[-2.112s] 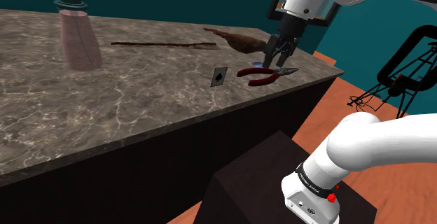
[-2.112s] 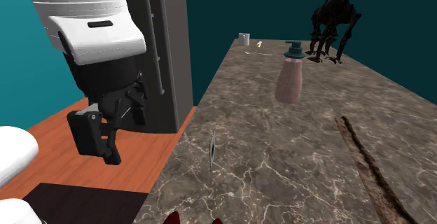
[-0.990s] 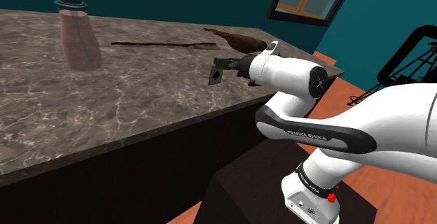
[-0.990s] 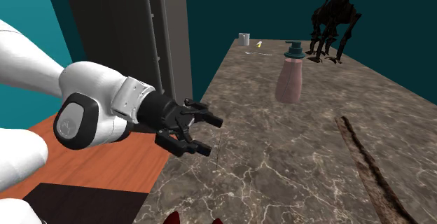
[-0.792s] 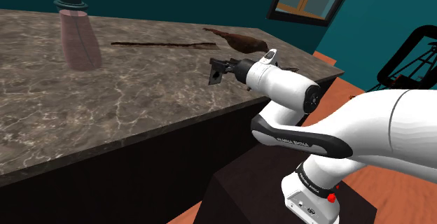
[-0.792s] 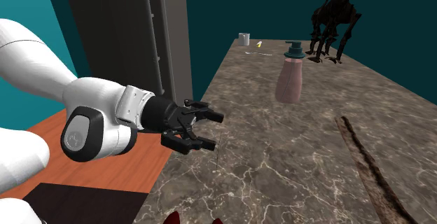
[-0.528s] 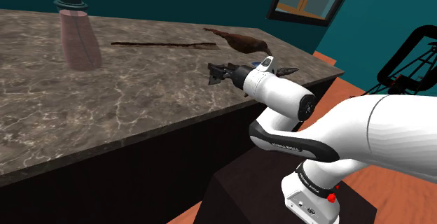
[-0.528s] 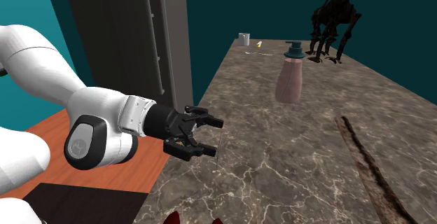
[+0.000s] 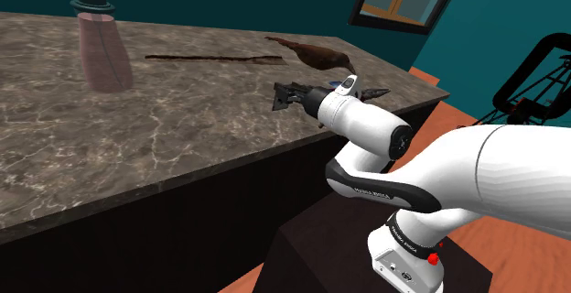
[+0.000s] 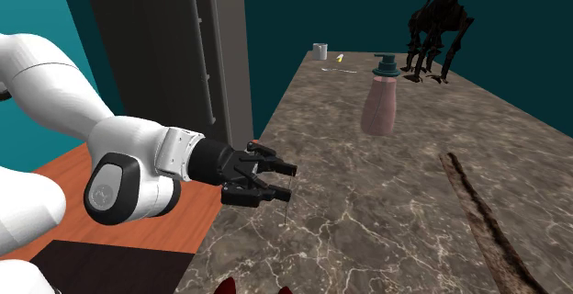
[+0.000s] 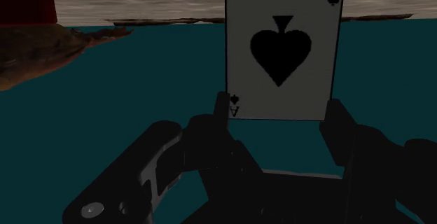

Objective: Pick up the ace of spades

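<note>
The reach looks finished and the grip seemingly made; only the lift is left. Left of centre in the second exterior view, the end effector (image 10: 278, 180) is set narrow, its fingers (image 11: 218, 110) against the side edges of the card (image 10: 286, 205) just to its right. The card stands upright near the worktop's (image 10: 395, 209) left edge, long axis vertical, face toward the end effector.

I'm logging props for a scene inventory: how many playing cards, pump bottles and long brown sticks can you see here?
Playing card: 1
Pump bottle: 1
Long brown stick: 1
Total: 3
</note>
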Motion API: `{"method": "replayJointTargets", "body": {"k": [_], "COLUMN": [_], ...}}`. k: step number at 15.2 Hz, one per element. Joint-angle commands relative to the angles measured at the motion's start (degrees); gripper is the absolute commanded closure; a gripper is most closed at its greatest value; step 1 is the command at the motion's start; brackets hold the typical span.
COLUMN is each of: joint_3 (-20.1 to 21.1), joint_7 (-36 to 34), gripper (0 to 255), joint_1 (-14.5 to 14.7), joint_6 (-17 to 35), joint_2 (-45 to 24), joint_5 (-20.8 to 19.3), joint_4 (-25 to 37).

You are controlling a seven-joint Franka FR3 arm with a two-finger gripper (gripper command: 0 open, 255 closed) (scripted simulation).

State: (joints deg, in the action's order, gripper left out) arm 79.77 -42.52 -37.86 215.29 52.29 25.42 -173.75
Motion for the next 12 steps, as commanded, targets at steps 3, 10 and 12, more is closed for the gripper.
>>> {"method": "replayJointTargets", "body": {"k": [3,10,12], "joint_3": [0.01,-10.42,-13.11], "joint_7": [0.01,4.67,5.89], "gripper": [255,255,255], "joint_1": [0.02,7.15,8.87], "joint_6": [-0.02,-6.09,-7.87], "joint_2": [-0.02,1.05,1.55], "joint_5": [-0.03,-2.21,-2.80], "joint_4": [0.03,0.83,1.22]}}
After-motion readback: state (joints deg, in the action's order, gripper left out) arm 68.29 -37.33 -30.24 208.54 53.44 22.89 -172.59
